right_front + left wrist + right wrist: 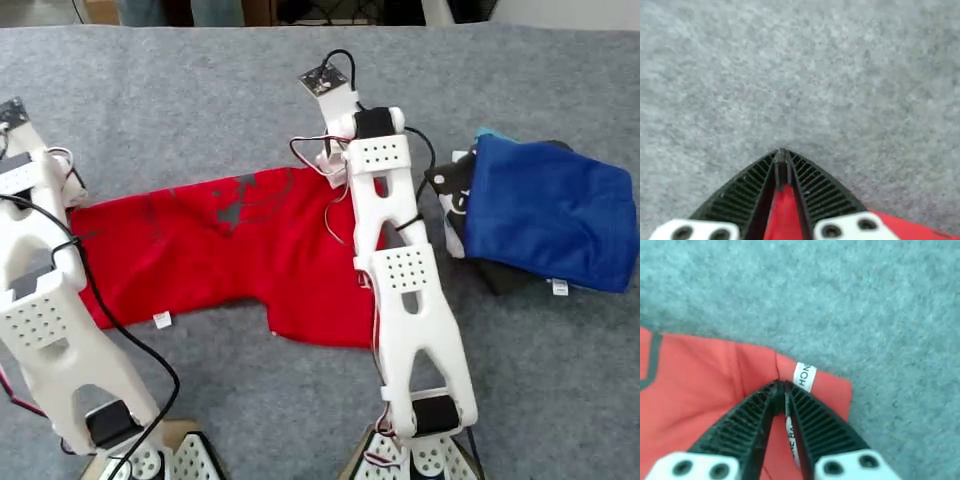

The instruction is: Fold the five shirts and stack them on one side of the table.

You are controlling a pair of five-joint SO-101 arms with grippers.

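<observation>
1. Nearest, at 6 o'clock in the high view, both arms rise from their bases and lean out over the grey table [200, 90].
2. The red shirt [210, 250] lies flat as a long band from the middle toward 9 o'clock. Its narrowed shape suggests that one lengthwise fold is done and a crosswise one is due.
3. At the shirt's 9 o'clock end, the left gripper [781, 159] is pressed together on a strip of red cloth, with bare table just ahead of its tips.
4. Toward 12 o'clock, the right gripper [780, 388] pinches a corner of the shirt's far edge, just beside a white label [804, 376]. Gripping both ends at once probably keeps the cloth taut, so it can be lifted evenly and not bunch.
5. At 3 o'clock sits the stack of folded shirts [545, 215], a blue one on top. It lies apart from the red shirt, likely to keep the middle free for folding.
</observation>
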